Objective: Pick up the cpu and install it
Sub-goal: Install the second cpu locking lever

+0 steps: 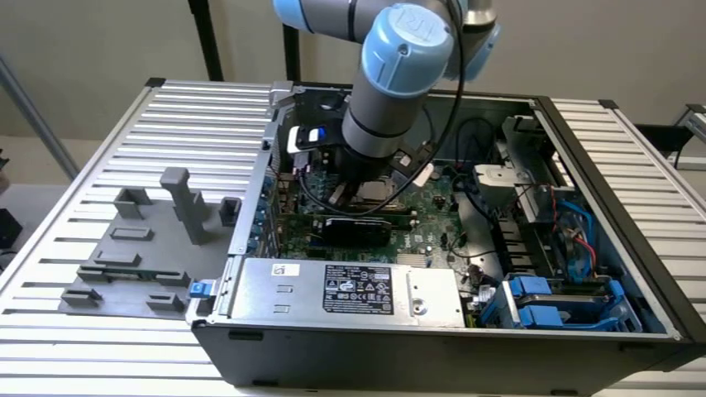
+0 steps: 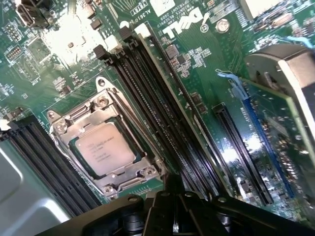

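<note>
The cpu (image 2: 105, 147), a small square chip with a silvery top and fine print, lies flat inside the metal-framed socket (image 2: 129, 169) on the green motherboard (image 2: 206, 73). My gripper (image 2: 171, 191) hangs above the board just beside the socket, its dark fingers together and nothing between them. It is apart from the cpu. In the exterior view the arm (image 1: 386, 99) reaches down into the open computer case over the motherboard (image 1: 425, 207), and its wrist hides part of the socket area.
Black memory slots (image 2: 162, 113) run beside the socket. A silver power supply with a black label (image 1: 353, 289) fills the case's front. Blue drive brackets (image 1: 551, 302) sit at the exterior view's right, cables (image 1: 474, 174) cross the case, and a grey fixture plate (image 1: 155, 240) lies left.
</note>
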Controlling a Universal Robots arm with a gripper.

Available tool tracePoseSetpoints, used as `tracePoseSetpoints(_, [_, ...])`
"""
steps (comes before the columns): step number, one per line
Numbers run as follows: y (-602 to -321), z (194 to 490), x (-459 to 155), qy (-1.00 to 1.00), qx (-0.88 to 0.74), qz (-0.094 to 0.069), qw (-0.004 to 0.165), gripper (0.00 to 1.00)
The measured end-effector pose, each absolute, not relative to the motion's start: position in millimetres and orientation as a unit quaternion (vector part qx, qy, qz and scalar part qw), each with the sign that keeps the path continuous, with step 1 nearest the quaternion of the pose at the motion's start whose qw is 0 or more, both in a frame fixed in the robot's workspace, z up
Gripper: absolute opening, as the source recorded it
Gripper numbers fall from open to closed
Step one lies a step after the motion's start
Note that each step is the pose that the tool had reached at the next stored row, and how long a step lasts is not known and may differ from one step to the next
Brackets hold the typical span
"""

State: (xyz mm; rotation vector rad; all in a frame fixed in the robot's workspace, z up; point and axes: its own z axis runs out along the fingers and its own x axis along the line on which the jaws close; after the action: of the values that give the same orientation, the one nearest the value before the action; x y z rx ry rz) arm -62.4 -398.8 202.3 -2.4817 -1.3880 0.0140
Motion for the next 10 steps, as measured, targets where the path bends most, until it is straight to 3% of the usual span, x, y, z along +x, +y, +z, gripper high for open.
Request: tracePoseSetpoints(10, [-398.8, 219.0, -62.5, -0.483, -0.863, 0.006, 0.148, 0.11])
